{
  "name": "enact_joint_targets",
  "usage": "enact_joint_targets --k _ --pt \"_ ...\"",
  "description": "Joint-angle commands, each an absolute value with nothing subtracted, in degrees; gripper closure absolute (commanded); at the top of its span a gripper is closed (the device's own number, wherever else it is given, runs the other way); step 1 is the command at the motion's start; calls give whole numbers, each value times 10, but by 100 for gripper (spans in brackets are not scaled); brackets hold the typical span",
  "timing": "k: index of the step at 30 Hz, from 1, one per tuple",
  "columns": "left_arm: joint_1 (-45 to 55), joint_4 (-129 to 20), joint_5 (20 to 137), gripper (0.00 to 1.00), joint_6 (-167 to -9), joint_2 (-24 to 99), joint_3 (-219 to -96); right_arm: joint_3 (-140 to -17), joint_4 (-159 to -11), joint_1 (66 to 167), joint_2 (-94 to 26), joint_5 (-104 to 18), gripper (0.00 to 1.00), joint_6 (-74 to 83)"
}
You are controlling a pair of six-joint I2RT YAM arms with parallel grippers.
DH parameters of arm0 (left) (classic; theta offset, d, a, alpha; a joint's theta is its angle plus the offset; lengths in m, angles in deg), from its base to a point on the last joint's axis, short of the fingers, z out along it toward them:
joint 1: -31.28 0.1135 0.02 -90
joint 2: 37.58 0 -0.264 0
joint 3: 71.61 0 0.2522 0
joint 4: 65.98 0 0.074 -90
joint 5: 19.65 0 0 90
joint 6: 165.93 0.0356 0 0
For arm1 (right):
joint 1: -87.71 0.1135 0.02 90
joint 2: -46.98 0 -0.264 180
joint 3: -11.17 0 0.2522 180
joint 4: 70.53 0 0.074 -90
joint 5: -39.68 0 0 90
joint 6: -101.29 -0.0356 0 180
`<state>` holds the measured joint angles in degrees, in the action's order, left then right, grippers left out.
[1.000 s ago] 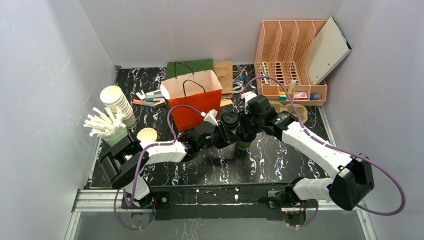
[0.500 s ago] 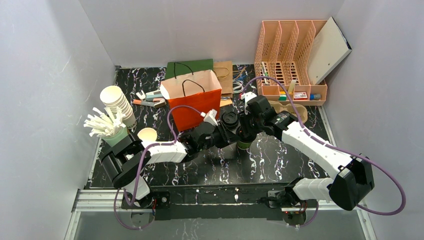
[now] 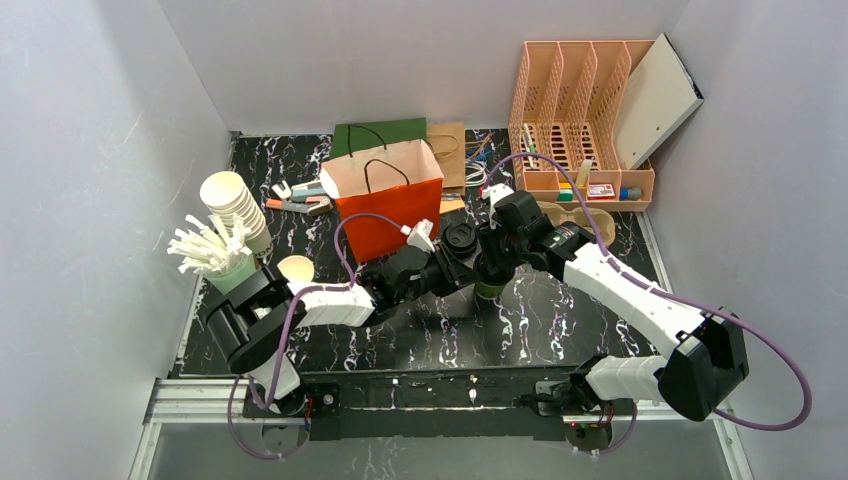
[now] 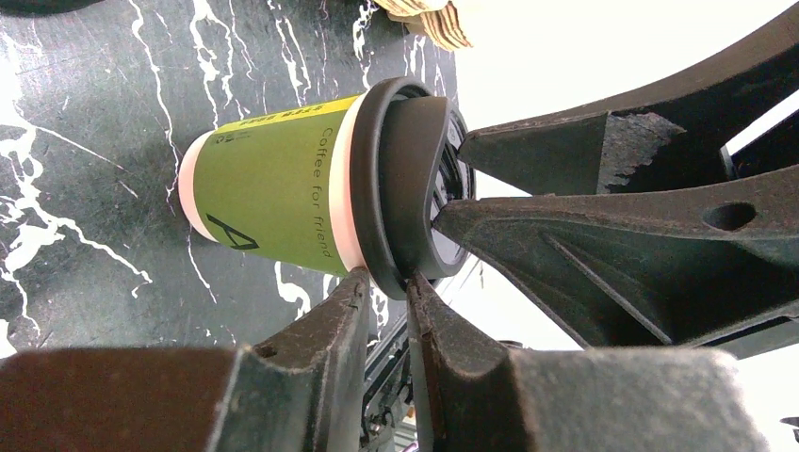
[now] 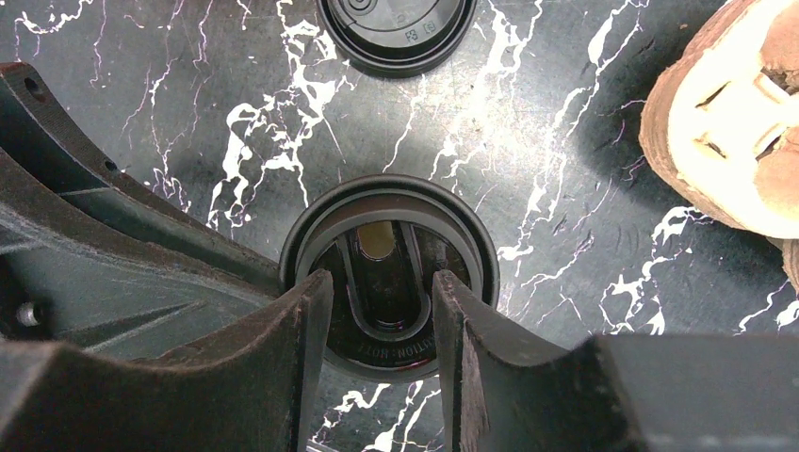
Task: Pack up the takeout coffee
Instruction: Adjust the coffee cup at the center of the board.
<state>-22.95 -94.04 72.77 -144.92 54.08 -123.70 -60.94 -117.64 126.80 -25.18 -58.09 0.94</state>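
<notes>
The takeout coffee (image 4: 273, 198), a green paper cup with a black lid (image 4: 405, 169), stands on the dark marbled table between both arms; in the top view only a bit of green (image 3: 487, 290) shows under the grippers. My left gripper (image 4: 384, 282) comes in from the side and is shut on the lid's rim. My right gripper (image 5: 382, 301) is above the cup, its jaws apart, and its fingertips rest on the lid's top (image 5: 386, 193). In the top view the left gripper (image 3: 468, 268) and the right gripper (image 3: 490, 262) meet at the cup.
An open orange paper bag (image 3: 385, 195) stands just behind the cup. A spare black lid (image 5: 396, 28) lies beside it and a cardboard cup carrier (image 5: 725, 122) to the right. A white cup stack (image 3: 235, 205), a lidless green cup (image 3: 295, 270) and a peach file rack (image 3: 580, 120) stand further off.
The left arm's base and elbow have hardly moved. Both grippers stay at the cup's lid and the cup has not moved.
</notes>
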Motion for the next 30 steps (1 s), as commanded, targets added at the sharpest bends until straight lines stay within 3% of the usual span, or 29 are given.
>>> enact_joint_targets --k 1,30 --pt "-234 -892 718 82 -1435 566 -1218 -603 -1187 1272 -253 -587 48 6" --pt "-241 -892 711 86 -1427 600 -1203 -562 -1192 1272 -253 -585 48 -14"
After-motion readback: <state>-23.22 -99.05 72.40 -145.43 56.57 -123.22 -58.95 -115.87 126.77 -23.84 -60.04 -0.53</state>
